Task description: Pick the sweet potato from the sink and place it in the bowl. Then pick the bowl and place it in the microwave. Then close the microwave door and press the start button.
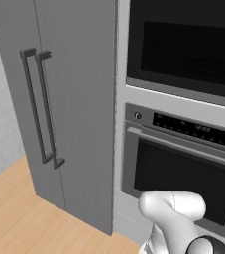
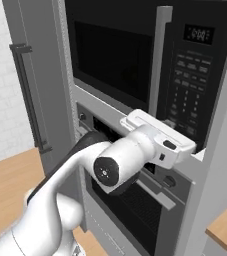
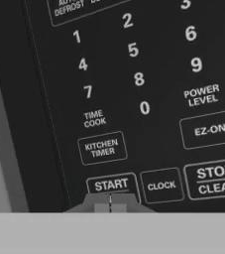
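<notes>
The built-in grey microwave [image 2: 150, 65] sits in the tall grey cabinet column, above the larger oven with a horizontal bar handle [image 1: 183, 158]. The wide black microwave door with its dark rectangular window [image 2: 112, 57] is shut flush against the front. The white arm reaches up from low in the scene, and its hand is pressed up to the lower end of the narrow black vertical control panel [image 2: 190, 75] at the right of the door. In the hand view the two-finger gripper [image 3: 110, 204] has its tips drawn together, touching side by side with nothing between them, right at the bottom edge of the white-lettered START button [image 3: 111, 185]. CLOCK [image 3: 161, 186] and STOP CLEAR [image 3: 215, 179] sit just to its right, KITCHEN TIMER [image 3: 101, 148] just above. To the left stands a tall grey double-door unit with long dark handles [image 1: 39, 109].
</notes>
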